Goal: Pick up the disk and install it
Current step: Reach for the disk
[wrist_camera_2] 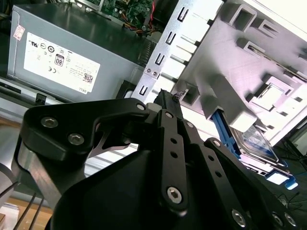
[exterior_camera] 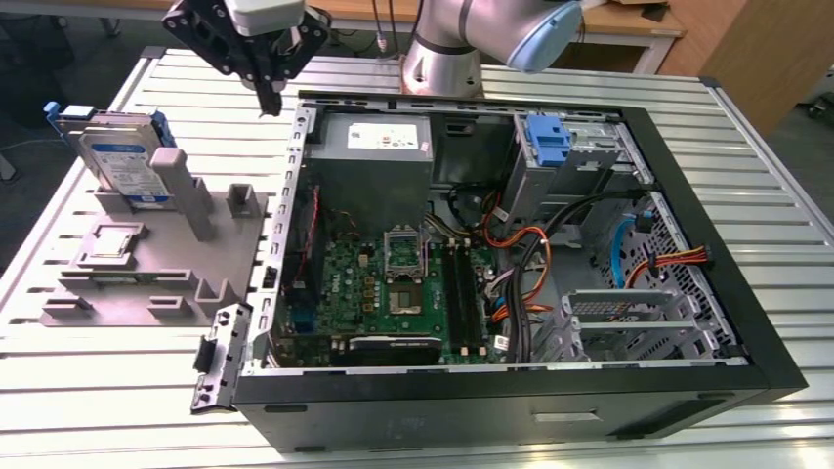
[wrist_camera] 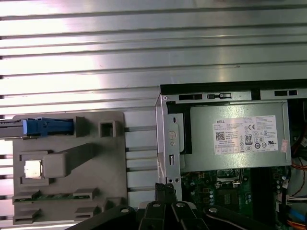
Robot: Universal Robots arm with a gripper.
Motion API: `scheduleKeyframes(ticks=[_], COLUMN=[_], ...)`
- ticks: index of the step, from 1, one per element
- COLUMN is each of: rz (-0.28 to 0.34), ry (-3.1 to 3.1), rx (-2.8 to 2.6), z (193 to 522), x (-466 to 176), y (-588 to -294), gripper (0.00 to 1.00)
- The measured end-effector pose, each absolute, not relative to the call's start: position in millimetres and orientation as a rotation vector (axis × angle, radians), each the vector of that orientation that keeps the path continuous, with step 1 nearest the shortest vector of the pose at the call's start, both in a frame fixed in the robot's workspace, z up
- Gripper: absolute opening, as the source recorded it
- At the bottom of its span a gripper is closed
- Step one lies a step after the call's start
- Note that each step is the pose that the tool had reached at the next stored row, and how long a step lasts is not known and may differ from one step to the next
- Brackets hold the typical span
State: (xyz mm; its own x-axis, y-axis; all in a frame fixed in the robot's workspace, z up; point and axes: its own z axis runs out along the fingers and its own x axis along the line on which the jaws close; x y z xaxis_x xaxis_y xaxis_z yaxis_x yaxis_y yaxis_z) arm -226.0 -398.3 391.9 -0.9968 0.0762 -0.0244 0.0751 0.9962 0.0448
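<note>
Blue-framed disk (exterior_camera: 121,159) stands on edge in the grey fixture (exterior_camera: 144,278), on the slatted worktop (exterior_camera: 743,137) beside the open case (exterior_camera: 769,362). Its labelled face is turned toward the exterior camera and it leans against a grey post of the fixture. Not yet picked up.

My jaws: closed tip to tip, nothing between them. They hang above the worktop at the case's rim, close to the corner where the power supply (exterior_camera: 374,147) sits, over the gap between fixture and case.

Bearing: the disk lies off to the exterior view's left of my jaws and lower down, well apart, with the fixture's far end between us. In the first wrist view I look down on the disk (wrist_camera: 48,127) as a thin blue strip, so its top edge runs along the worktop slats and its flat faces stand vertical. In the second wrist view the disk (wrist_camera_2: 254,141) shows past my fingers (wrist_camera_2: 168,124), tucked behind the fixture's post.

Judgement: a grip would have to close across that thin edge, so my jaws need opening first.
</note>
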Motion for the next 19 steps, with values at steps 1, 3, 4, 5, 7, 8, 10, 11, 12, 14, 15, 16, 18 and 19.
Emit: scheduleKeyframes(ticks=[1,3,4,5,7,8,10,11,12,14,15,16,18,19], rz=[0.068,0.068,0.068,0.068,0.068,0.068,0.068,0.068,0.068,0.068,0.068,0.068,0.068,0.068], ry=[3.112,3.113,3.113,3.112,3.112,3.113,3.112,3.113,3.113,3.112,3.113,3.113,3.113,3.113], rx=[0.118,0.118,0.118,0.118,0.118,0.118,0.118,0.118,0.118,0.118,0.118,0.118,0.118,0.118], z=[391.9,392.0,391.9,391.9,391.9,391.9,391.9,391.9,391.9,391.9,391.9,391.9,391.9,391.9], x=[-226.3,-226.8,-227.0,-227.3,-227.9,-228.1,-228.7,-228.9,-229.2,-229.7,-229.9,-230.1,-230.5,-230.8], y=[-398.3,-398.3,-398.3,-398.3,-398.3,-398.3,-398.2,-398.3,-398.3,-398.2,-398.3,-398.2,-398.2,-398.3], gripper=[0.10,0.10,0.10,0.10,0.10,0.10,0.10,0.10,0.10,0.10,0.10,0.10,0.10,0.10])
